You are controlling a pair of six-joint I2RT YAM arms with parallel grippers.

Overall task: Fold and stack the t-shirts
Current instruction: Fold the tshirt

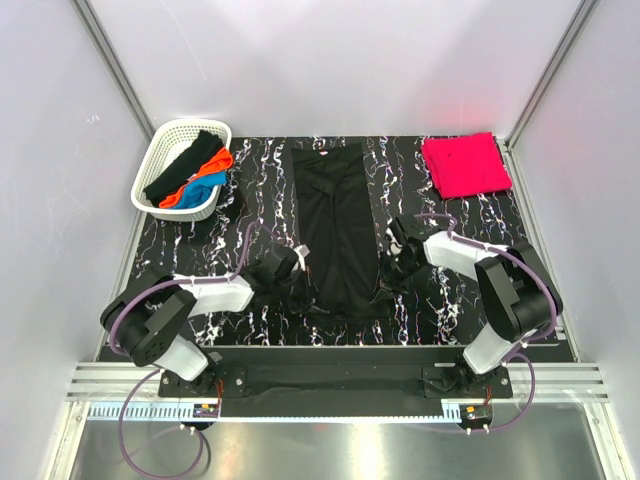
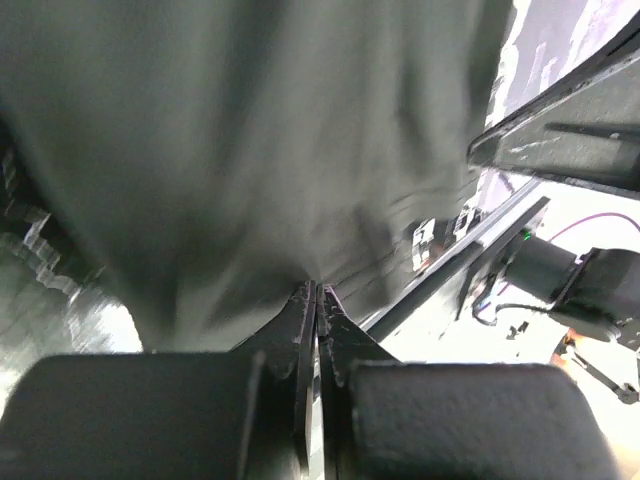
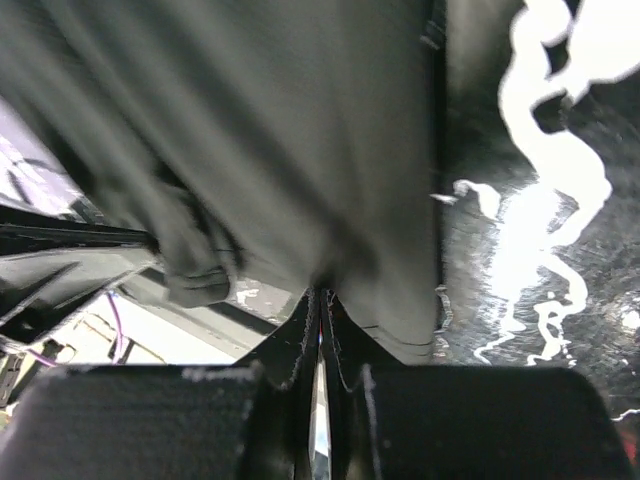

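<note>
Where the arms reach in from the near edge, each pincer is closed on cloth. The left gripper point(image 2: 316, 292) has its fingers pinched together on the near left hem of the large black t-shirt point(image 1: 335, 220). The right gripper point(image 3: 320, 298) is clamped the same way on the near right hem. Holding both near corners suggests, in my judgement, a fold of the hem away toward the collar.

The shirt lies mid-way across the marbled table point(image 1: 260, 200), narrowed lengthwise into a long strip, collar farthest. Beyond it, at the far right corner, a pinkish-red t-shirt point(image 1: 465, 165) sits folded square, apparently the base of the stack. At far left, the white basket point(image 1: 158, 152) holds a black shirt point(image 1: 183, 172), an orange shirt point(image 1: 212, 163) and a blue shirt point(image 1: 203, 186), all unfolded and awaiting their turn.
</note>
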